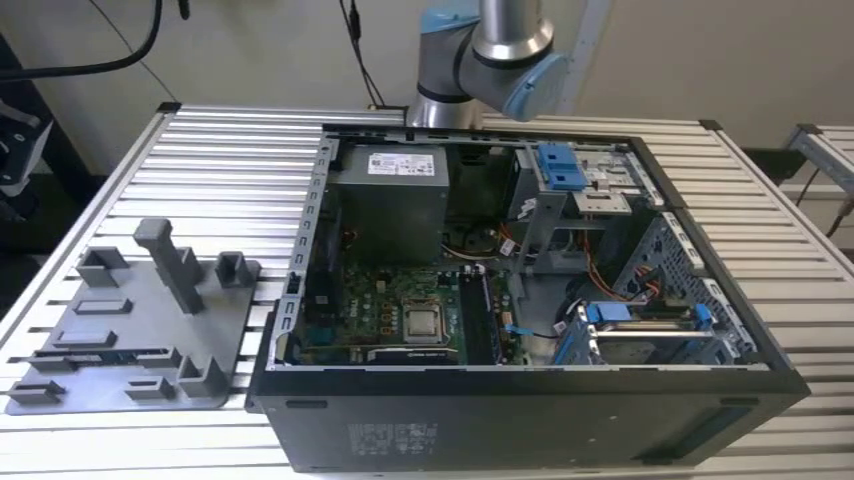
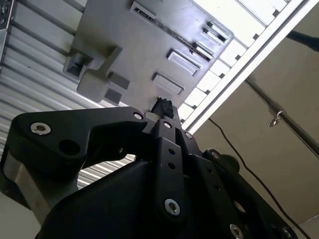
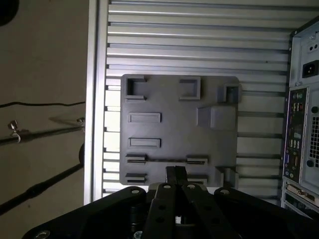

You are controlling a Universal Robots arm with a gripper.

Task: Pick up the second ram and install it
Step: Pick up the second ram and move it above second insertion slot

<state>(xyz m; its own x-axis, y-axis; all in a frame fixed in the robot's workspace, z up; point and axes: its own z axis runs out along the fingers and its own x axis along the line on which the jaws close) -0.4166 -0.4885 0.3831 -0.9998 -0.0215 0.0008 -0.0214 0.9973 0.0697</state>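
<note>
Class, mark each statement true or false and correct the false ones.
1. The grey plastic fixture plate lies on the slatted metal table beside the open black computer case. True.
2. The black gripper is inside the case. False: it hangs over the fixture plate.
3. A square silver processor chip sits on the green motherboard. True.
4. The gripper carries the dark memory stick. False: its fingers are shut on nothing; the stick rests in the plate's holders.

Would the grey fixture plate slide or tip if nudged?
Probably slides: the grey fixture plate lies flat and wide on the slatted table. It looks rigid and moulded. Its tall peg may catch a knock.
</note>
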